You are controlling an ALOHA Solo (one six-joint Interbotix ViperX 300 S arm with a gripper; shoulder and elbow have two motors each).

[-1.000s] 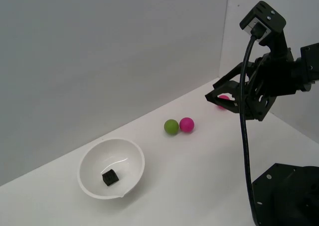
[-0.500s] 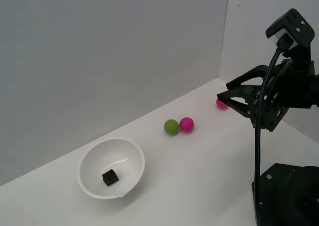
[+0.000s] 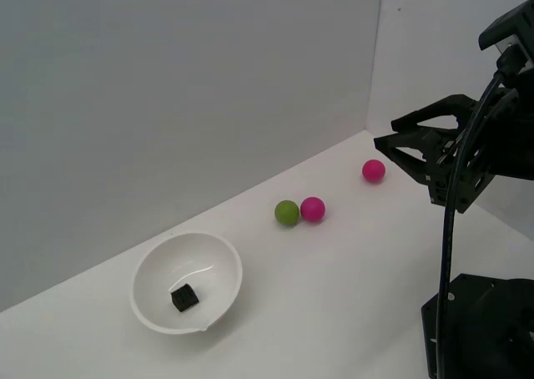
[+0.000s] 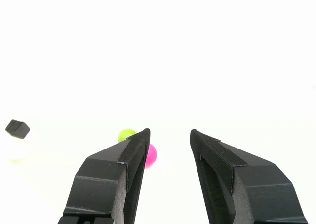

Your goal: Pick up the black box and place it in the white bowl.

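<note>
The black box (image 3: 184, 297), a tiny matte cube, lies inside the white bowl (image 3: 221, 262) at the exterior view's lower left. It also shows in the wrist view (image 4: 18, 129), where the bowl is washed out. My gripper (image 3: 388, 139) is open and empty, held in the air far to the exterior view's right of the bowl. In the wrist view my gripper (image 4: 169, 134) shows two black fingers (image 4: 123, 157) spread apart with nothing between them.
A green ball (image 3: 287, 213) and a pink ball (image 3: 313, 209) touch each other on the white table. A second pink ball (image 3: 373, 170) lies near the back corner, just below my gripper. The arm's black base (image 3: 480, 325) stands at the lower right.
My gripper has drawn back to the exterior view's right and risen a little, uncovering the far pink ball. The box and bowl have not moved.
</note>
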